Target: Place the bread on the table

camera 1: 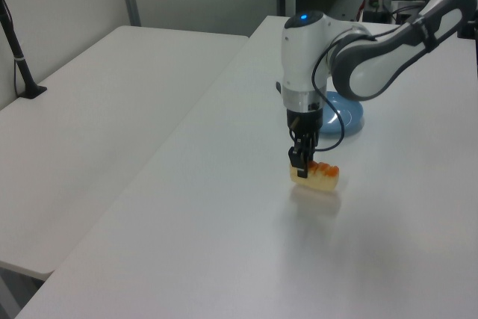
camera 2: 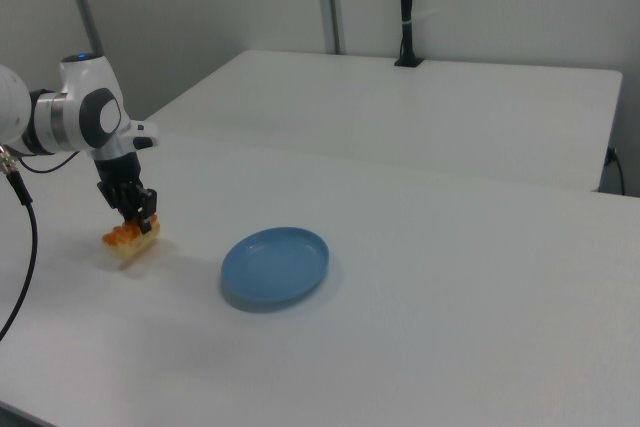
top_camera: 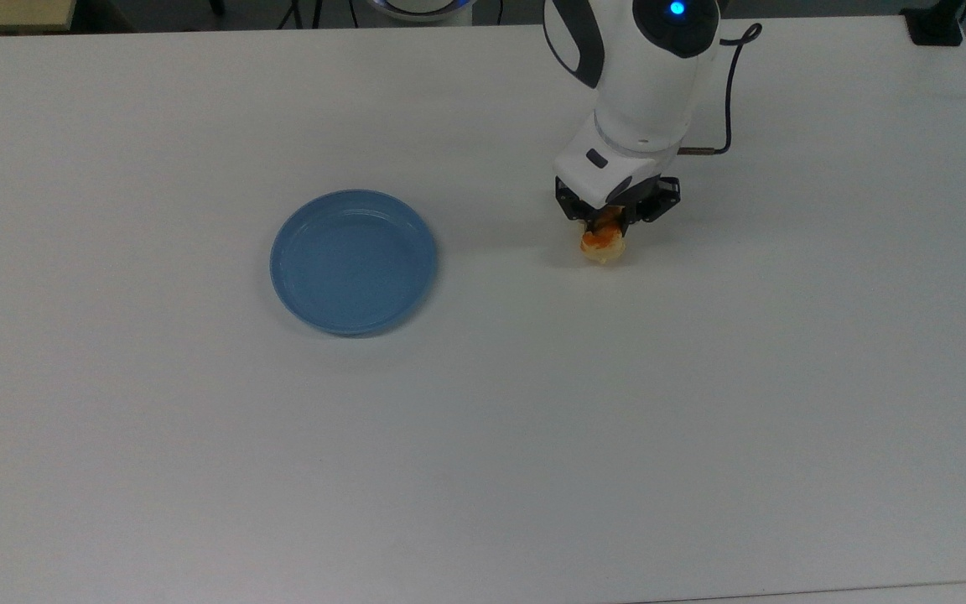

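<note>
Top view first: you see the white Franka arm reaching down over the large white rectangular table (top_camera: 483,436), its black two-finger gripper (top_camera: 609,225) pointing straight down with the fingers drawn in narrow and pinching the small oblong pale-yellow bread (top_camera: 603,244) with orange-brown glazed patches on top. The bread sits well apart from the round blue plate (top_camera: 354,261), off toward the top view's right, with bare tabletop between the two. A black cable (top_camera: 728,92) loops from the arm's wrist on the top view's right side.

Look at the left view and you find the gripper (camera 1: 301,168) clamped on the left end of the bread (camera 1: 317,176), which lies level and very low over the table (camera 1: 224,244); you cannot tell from here whether its underside touches the surface. The plate (camera 1: 345,114) lies behind the arm, partly hidden by it, farther up the left view.

Turn to the right view and you have the gripper (camera 2: 140,217) at the right view's left, closed on the bread (camera 2: 131,241), which appears down at the table (camera 2: 460,347) surface with a faint shadow just beneath it. The plate (camera 2: 275,266) rests near the middle of the right view, to the bread's right, not touching it. A second white tabletop (camera 2: 420,107) stands beyond.
</note>
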### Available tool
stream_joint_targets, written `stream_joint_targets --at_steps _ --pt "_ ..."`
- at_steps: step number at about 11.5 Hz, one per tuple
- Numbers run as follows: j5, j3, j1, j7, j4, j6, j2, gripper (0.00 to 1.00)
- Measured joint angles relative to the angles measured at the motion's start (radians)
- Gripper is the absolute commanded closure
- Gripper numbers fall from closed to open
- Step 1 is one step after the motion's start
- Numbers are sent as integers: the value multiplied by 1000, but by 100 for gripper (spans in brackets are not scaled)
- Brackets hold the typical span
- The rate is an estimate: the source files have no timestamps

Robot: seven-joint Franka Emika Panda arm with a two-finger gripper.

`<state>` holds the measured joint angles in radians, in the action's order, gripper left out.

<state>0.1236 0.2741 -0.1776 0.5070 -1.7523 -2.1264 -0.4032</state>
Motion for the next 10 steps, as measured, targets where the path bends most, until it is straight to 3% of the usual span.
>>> stream_joint_targets --at_steps 1,7,10 --pt "26 0 -1 18 2 -21 -16 0" --pt "60 0 1 46 34 -26 -31 0" --pt "60 -4 30 53 86 93 13 0"
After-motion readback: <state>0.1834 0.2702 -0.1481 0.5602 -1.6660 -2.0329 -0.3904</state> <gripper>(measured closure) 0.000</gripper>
